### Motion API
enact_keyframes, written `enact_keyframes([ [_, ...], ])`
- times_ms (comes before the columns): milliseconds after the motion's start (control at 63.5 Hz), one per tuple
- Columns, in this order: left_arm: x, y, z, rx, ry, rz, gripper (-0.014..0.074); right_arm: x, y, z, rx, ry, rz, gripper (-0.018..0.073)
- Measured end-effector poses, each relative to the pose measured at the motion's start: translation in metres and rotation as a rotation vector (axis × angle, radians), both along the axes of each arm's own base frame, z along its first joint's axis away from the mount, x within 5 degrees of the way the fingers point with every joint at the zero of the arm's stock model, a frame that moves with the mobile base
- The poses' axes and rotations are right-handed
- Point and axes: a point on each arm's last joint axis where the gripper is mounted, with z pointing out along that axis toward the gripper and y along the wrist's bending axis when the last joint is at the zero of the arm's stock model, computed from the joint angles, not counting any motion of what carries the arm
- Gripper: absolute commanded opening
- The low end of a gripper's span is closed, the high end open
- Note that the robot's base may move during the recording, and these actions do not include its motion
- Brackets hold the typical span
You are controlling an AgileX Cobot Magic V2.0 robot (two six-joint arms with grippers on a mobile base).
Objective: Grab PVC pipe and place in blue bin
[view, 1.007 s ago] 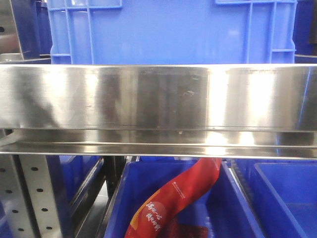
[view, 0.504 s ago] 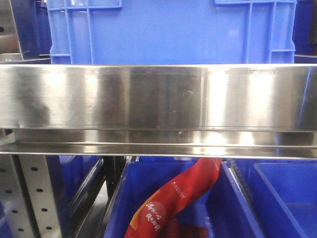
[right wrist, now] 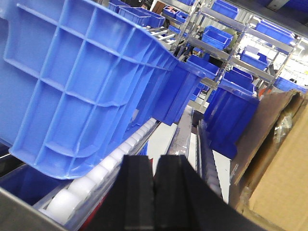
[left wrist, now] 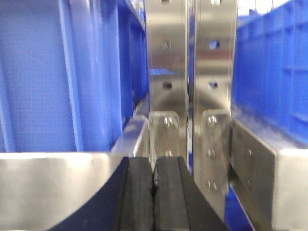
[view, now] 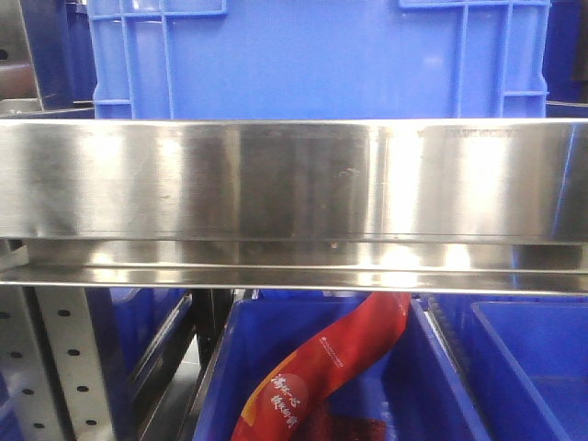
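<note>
Both the left gripper (left wrist: 154,192) and right gripper (right wrist: 154,192) sit closed and empty among blue bins (view: 312,55); the PVC pipe, likely light, rigid and slick, remains unseen.

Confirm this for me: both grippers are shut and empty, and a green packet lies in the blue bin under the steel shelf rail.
One thing is wrong: the packet is red, not green, as the front view shows. It does lie in the blue bin under the steel shelf rail. The wrist views show the left gripper and right gripper shut with nothing between the pads.
</note>
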Motion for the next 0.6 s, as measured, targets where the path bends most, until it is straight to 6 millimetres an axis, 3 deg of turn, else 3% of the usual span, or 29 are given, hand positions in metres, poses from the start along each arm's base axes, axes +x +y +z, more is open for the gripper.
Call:
enact_keyframes([
  [346,-0.0003,0.0004,0.0033,0.001,-0.042,0.008,-0.0111,0.0,0.0,0.0,0.0,0.0,0.0,-0.0163],
  [598,-0.0006,0.0061,0.0022,0.007,-0.038,0.111,-0.0111,0.0,0.0,0.0,0.0,0.0,0.0,-0.0163],
])
